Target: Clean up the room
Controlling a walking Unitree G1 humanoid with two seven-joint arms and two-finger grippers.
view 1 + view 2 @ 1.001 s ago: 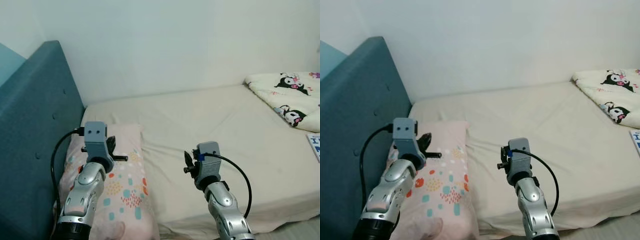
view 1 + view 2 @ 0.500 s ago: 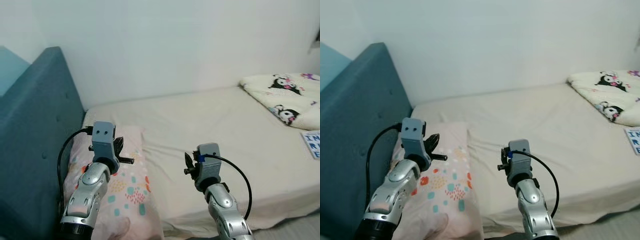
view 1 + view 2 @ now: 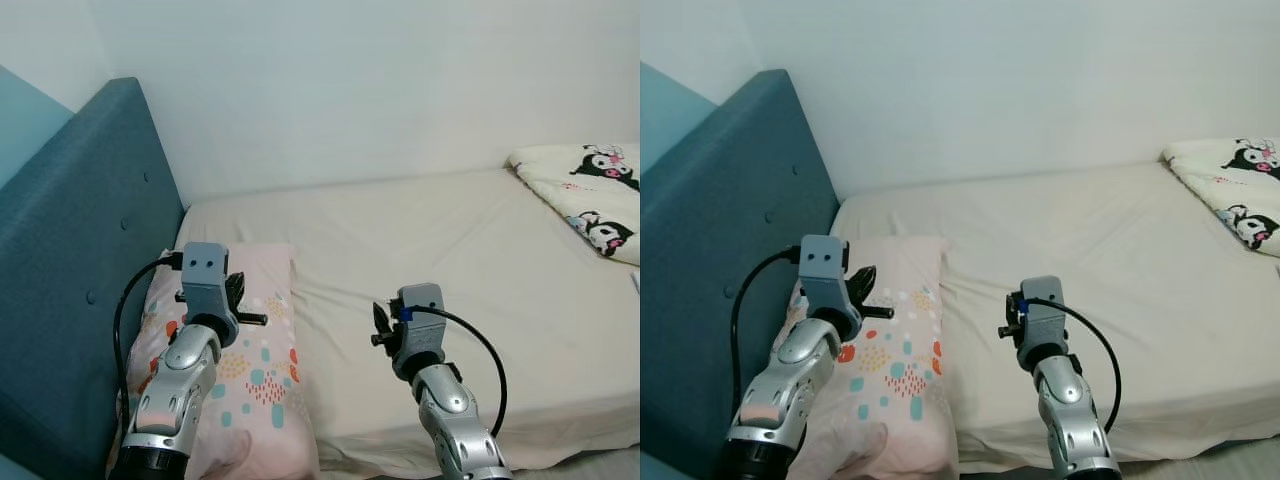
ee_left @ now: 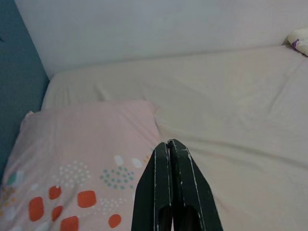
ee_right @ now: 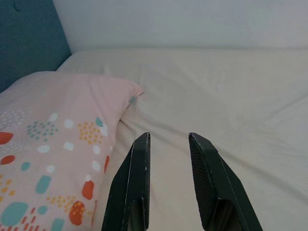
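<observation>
A pink pillow with coloured spots lies at the head of the bed, against the teal headboard. My left gripper hovers above the pillow with its two black fingers pressed together and nothing between them. My right gripper is held over the cream sheet just right of the pillow, fingers apart and empty. A folded white blanket printed with black cartoon figures rests at the far right end of the bed.
A plain white wall runs behind the bed. The bed's near edge crosses the lower right, with a strip of floor below it. The broad middle of the mattress lies flat, with a few creases.
The whole picture has shifted right, so the camera turned left. The card seen at the right edge has almost left the picture. Both arms hold much the same pose.
</observation>
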